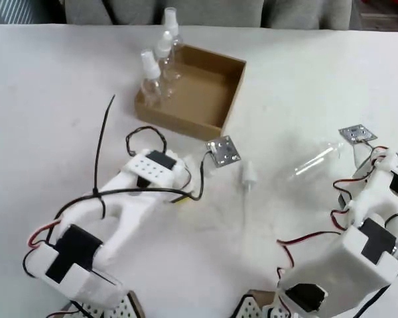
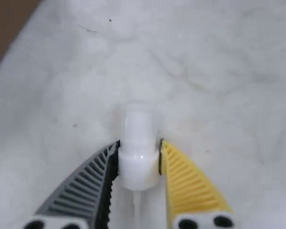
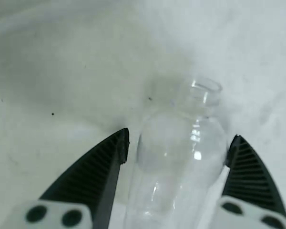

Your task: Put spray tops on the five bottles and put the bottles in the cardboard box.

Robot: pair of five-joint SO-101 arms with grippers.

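Left gripper (image 2: pixel 139 144) jaws clamped on spray top (image 2: pixel 138 121). Right gripper (image 3: pixel 180 135) jaws wide, straddling uncapped bottle (image 3: pixel 181 157) lying on table (image 3: pixel 62 71).

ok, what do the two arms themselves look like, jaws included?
The left arm and right arm are white plastic shells with black motor blocks and looped black and red wires. A black cable tie sticks up from the left one. Left jaws: one grey, one yellow, ribbed. Right jaws: both black, ribbed.
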